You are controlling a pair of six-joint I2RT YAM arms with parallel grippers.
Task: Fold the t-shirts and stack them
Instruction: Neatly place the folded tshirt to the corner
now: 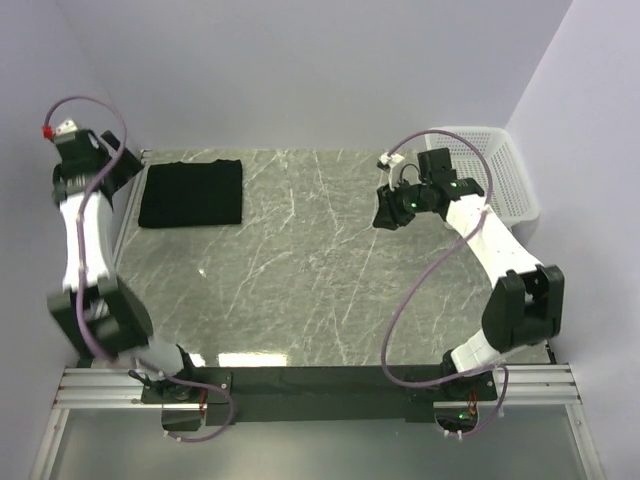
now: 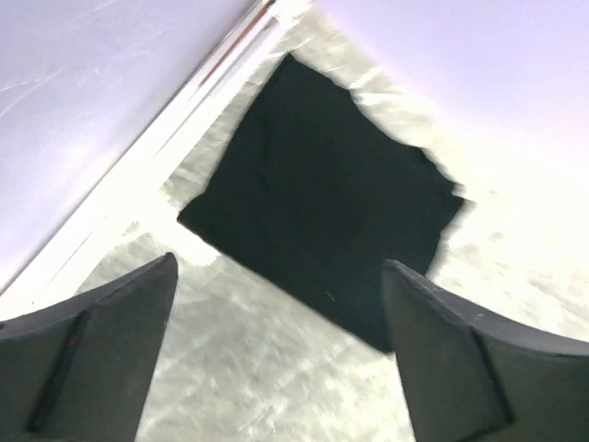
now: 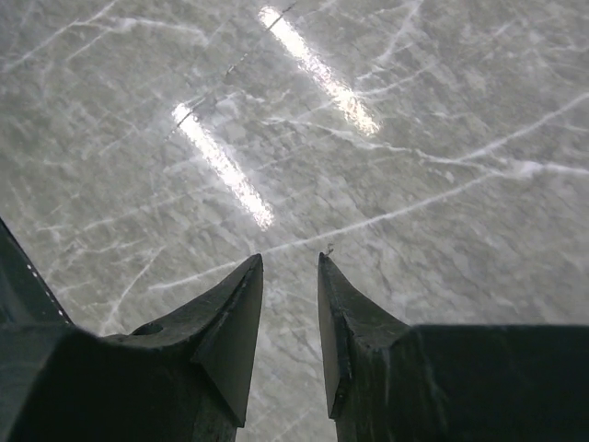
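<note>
At the far-left corner of the tabletop (image 1: 300,280), the t-shirts (image 1: 190,193) lie as one neat black rectangle. It's flat, edges roughly squared, just beside the left rail (image 1: 128,215). Can't tell from either view whether that's one shirt or several layers: all black, no print or label showing.

Left gripper (image 2: 281,267) hangs above the pile w/ jaws spread wide, nothing btwn them, not touching the cloth. Right gripper (image 3: 290,261) is well apart from it, over bare marble on the right side. Its jaws are nearly together w/ a thin gap, holding nothing; only tabletop shows under it.

Progress, my read: folding + placing looks done for whatever's in that pile, since it's compact and sits apart from both arms. No loose or unfolded shirt is visible anywhere on the tabletop. A white basket (image 1: 510,175) stands at far right, beyond the right arm. The part of its inside that shows looks bare, but the arm covers some, so more shirts there can't be ruled out. If the basket's empty, the task is prob. finished, w/ only the arms to park. If not, the next shirt needs fetching, folding, then setting on top of the pile, lined up w/ its edges.
</note>
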